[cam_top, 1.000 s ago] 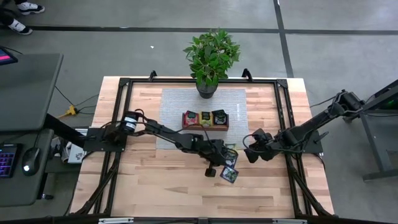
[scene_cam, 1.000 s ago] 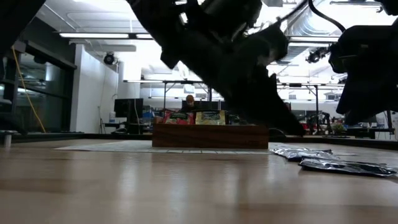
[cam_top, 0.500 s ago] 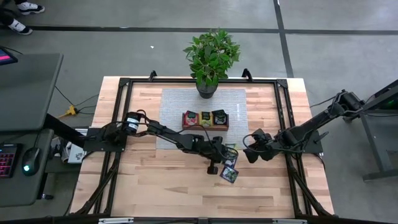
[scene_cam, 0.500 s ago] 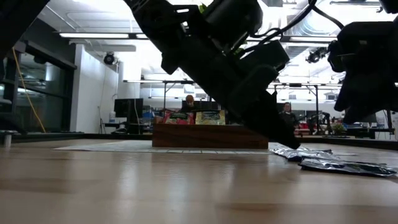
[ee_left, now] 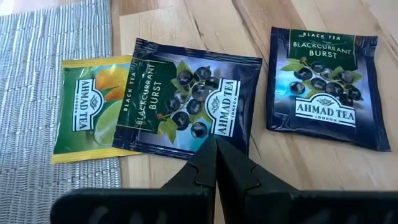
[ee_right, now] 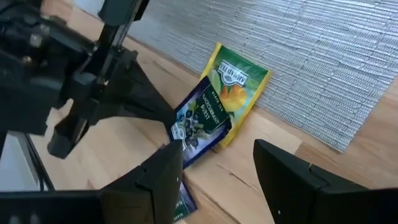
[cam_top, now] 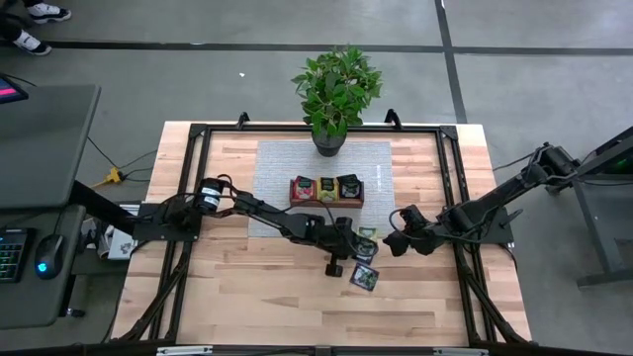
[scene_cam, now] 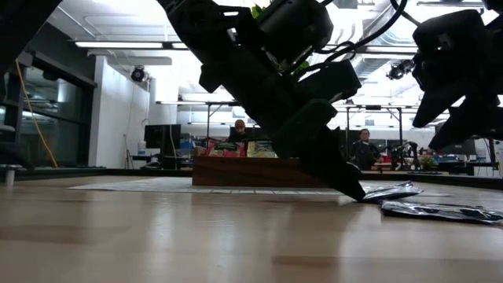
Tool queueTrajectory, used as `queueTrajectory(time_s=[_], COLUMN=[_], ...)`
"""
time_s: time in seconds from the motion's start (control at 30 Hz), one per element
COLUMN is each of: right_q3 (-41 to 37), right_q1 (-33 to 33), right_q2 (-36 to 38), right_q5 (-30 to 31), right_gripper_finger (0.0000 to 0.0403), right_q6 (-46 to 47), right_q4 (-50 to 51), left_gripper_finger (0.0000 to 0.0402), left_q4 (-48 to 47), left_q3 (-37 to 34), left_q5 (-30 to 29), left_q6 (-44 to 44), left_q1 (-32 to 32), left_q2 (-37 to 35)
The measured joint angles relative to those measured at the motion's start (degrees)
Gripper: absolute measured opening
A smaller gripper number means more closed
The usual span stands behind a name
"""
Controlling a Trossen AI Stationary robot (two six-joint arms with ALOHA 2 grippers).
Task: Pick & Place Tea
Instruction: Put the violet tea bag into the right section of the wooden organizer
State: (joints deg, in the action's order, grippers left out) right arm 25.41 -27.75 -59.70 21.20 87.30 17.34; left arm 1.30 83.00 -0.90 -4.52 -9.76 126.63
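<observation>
Moved since earlier: our left gripper (ee_left: 216, 163), fingers now pressed shut on the blackcurrant sachet (ee_left: 186, 102) overlapping the yellow-green sachet (ee_left: 87, 109) at the mat edge (ee_left: 56, 56); right gripper (ee_right: 217, 171) hovers agape; we should lift gently, peeling one only.

Yellow-green sachet (ee_left: 93, 109) partly under blackcurrant sachet (ee_left: 186, 102); tray (cam_top: 326, 191) labels too small to read

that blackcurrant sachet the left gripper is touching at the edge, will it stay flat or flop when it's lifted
Probably flop a little: the blackcurrant sachet looks thin and foil-like, and the left gripper only touches its edge. It seems light. It overlaps the yellow-green sachet, so dragging rather than lifting might shift that one too.
</observation>
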Motion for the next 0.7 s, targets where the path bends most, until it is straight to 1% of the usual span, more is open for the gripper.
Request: queueTrajectory(time_s=[0.17,0.27,0.4,0.47,0.63,0.7], right_q3=[0.0,0.0,0.0,0.0,0.0,0.0], right_q1=[0.0,0.6,1.2,1.3,1.5,1.5], right_q2=[-1.6,-4.8,-9.9,-11.7,-14.7,-15.6], right_q5=[0.8,-1.6,-3.6,-3.6,-5.0,-5.2], right_gripper_finger=[0.0193,0.0193,0.0193,0.0193,0.0193,0.0193], right_q6=[4.2,6.0,6.4,7.5,10.3,10.3], right_q4=[-0.4,-2.4,-6.8,-8.4,-8.5,-9.8], left_gripper_finger=[0.0,0.0,0.0,0.0,0.0,0.0], left_q4=[-0.1,2.2,1.2,1.1,1.7,2.5], left_q3=[0.0,0.4,0.3,0.3,0.2,0.1], left_q5=[-0.6,-0.9,2.5,2.0,0.1,1.3], left_q6=[0.0,0.9,2.2,2.8,2.0,1.8], left_q1=[0.0,0.0,0.1,0.0,0.4,0.8], left_q2=[0.2,2.4,2.4,2.4,2.5,2.6])
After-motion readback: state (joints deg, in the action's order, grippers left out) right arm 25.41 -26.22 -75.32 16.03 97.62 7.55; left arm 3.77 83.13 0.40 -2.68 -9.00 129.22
